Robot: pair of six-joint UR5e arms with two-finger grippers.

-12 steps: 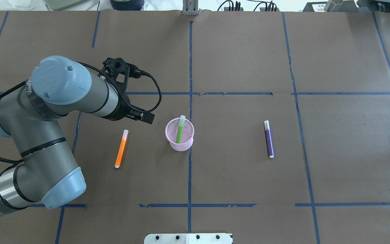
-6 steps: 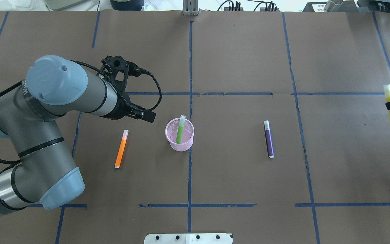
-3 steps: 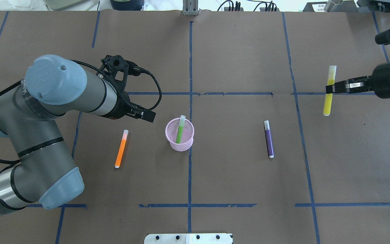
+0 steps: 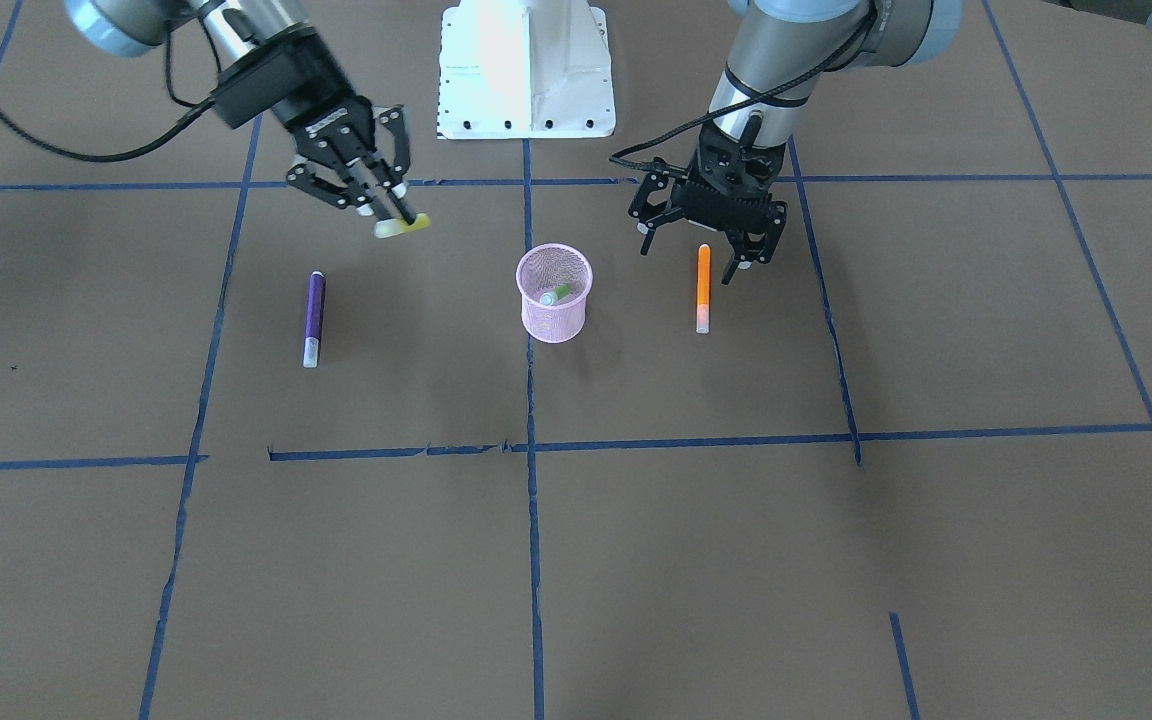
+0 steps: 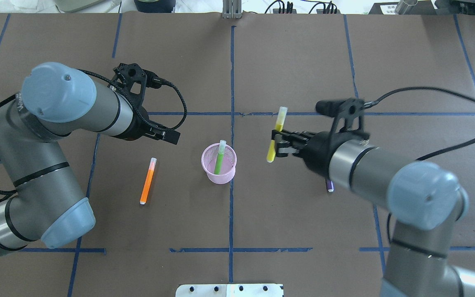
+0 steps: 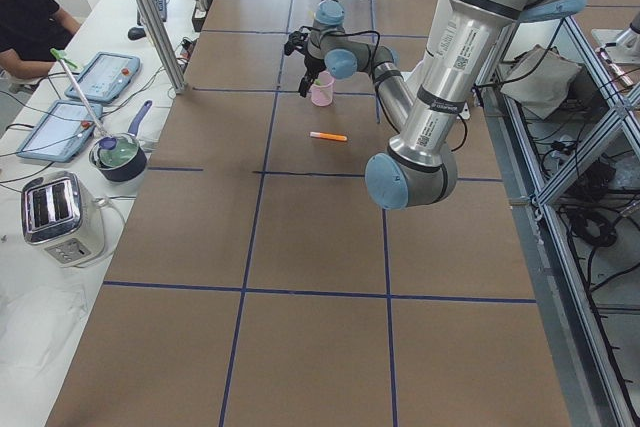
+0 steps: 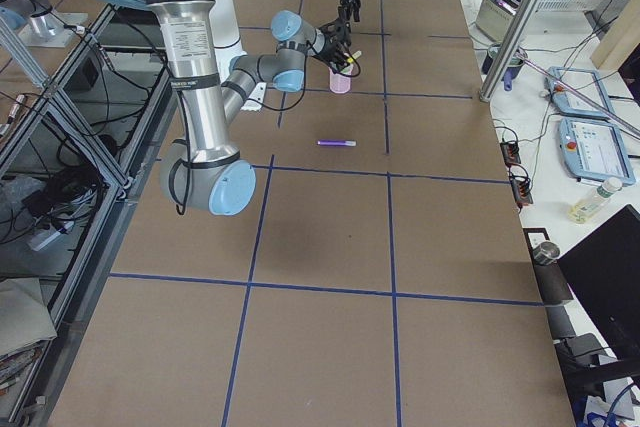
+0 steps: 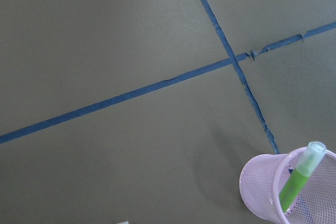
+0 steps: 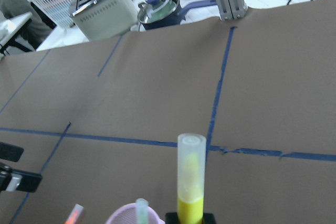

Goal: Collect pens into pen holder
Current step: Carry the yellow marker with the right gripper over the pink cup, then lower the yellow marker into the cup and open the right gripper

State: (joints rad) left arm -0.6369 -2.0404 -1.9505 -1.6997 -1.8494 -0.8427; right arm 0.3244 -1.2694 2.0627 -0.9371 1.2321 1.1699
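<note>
Table (image 5: 303, 214) is covered in brown paper w/ a blue tape grid. The robot's white base plate (image 4: 526, 70) sits at the robot's side. A side bench w/ a toaster (image 6: 60, 215) & tablets runs along the far edge.

Holder (image 5: 226, 177): pink mesh, upright near the table's centre, standing on the middle tape line. A green pen (image 5: 219, 159) leans inside it, clear cap up & poking above the rim.

Right end effector (image 5: 277, 143) is near the holder on the robot's right, not over it. Its fingers are pressed onto a yellow pen (image 5: 280, 123) at approx. mid-barrel. That pen is off the table, roughly upright, clear cap up. In the right wrist view the holder's rim shows low & to the pen's left.

Orange pen (image 5: 147, 181) lies flat on the robot's left of the holder, apart from it, pale cap pointing away from the robot. Left end effector (image 4: 704, 252) is over the pen's robot-side end, fingers spread wide either side & pinching nothing. It doesn't touch the pen. The left wrist view shows bare table, tape & the holder in its lower right corner.

Purple pen (image 4: 314, 318) lies flat further to the robot's right, pale cap toward the operators' side. In the overhead view it is mostly hidden under the right arm.
</note>
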